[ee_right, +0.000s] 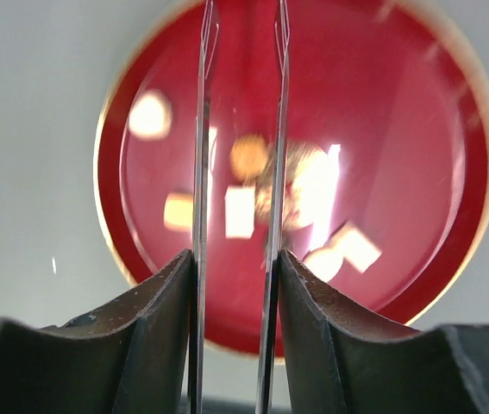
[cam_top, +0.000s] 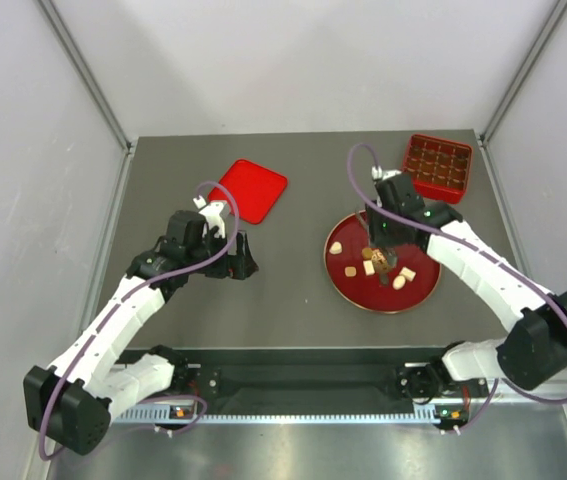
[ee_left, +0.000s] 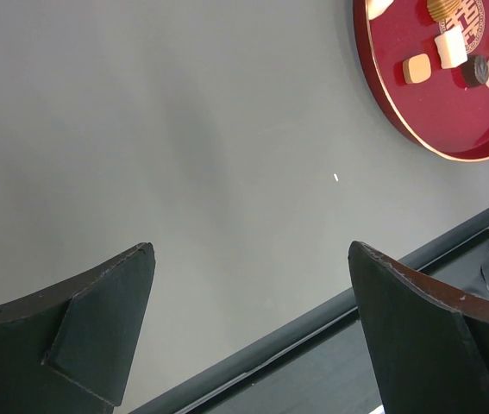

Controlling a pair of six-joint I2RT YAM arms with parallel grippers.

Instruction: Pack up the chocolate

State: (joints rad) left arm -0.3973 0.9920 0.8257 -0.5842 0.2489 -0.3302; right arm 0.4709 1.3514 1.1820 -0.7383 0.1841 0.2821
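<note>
Several small chocolate pieces (cam_top: pixel 369 267), cream, tan and dark, lie on the round red plate (cam_top: pixel 348 285). My right gripper (cam_top: pixel 383 255) hovers over the plate, shut on thin metal tongs (ee_right: pixel 203 129). The two tong arms stand apart, and their tips run out of the right wrist view. The pieces look blurred below them, with a cream square (ee_right: pixel 239 211) between the arms. My left gripper (cam_top: pixel 241 258) is open and empty, well above the table to the left of the plate. In the left wrist view, a tan piece (ee_left: pixel 416 68) and a dark piece (ee_left: pixel 475 69) lie on the plate (ee_left: pixel 451 121).
A red box with small compartments (cam_top: pixel 439 166) stands at the back right, beyond the plate. A flat red lid (cam_top: pixel 251 189) lies at the back, just beyond my left gripper. A dark rail (ee_left: pixel 313 319) runs along the table's near edge.
</note>
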